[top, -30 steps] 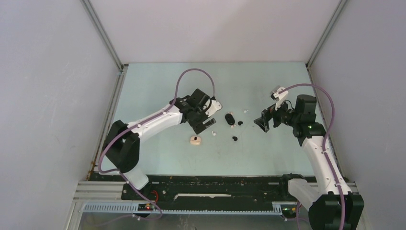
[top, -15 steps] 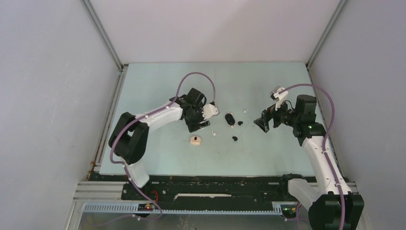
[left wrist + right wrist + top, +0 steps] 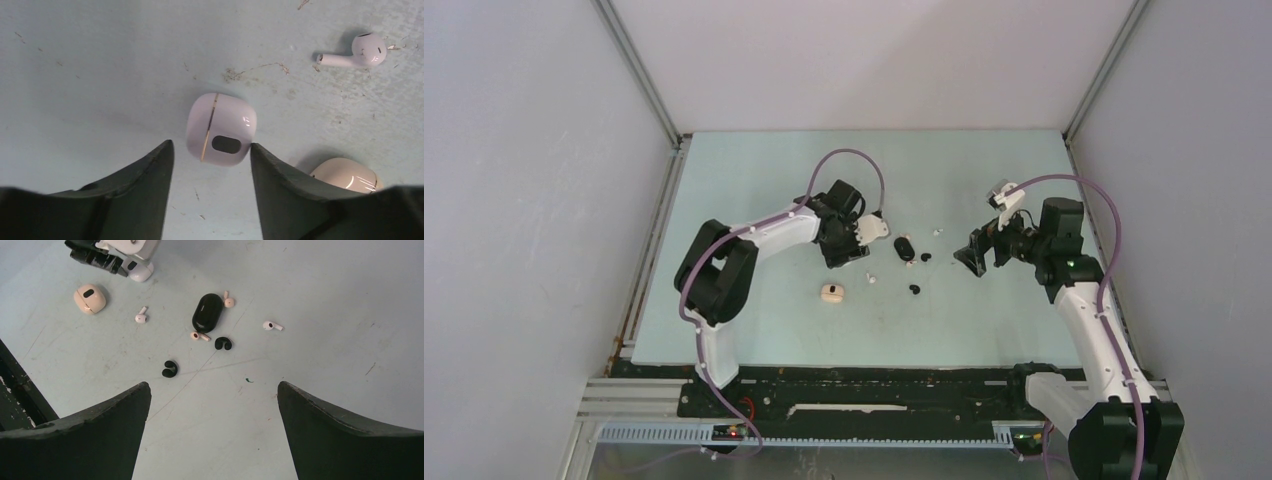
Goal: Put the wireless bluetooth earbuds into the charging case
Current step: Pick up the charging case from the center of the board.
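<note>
Here, in the overhead view, a closed beige case [image 3: 832,292] lies left of centre on the table [image 3: 754,180]. Up and right of it the left gripper [image 3: 210,147] hangs with fingers spread; a closed pale case [image 3: 220,129] lies just beyond the gap between its tips. A white stemmed earbud [image 3: 357,51] lies at the upper right of that wrist view. Further right sit the closed black case [image 3: 207,312] and two black earbuds [image 3: 169,369], loose on the table. At far right the right gripper [image 3: 212,385] is spread, holding nothing.
</note>
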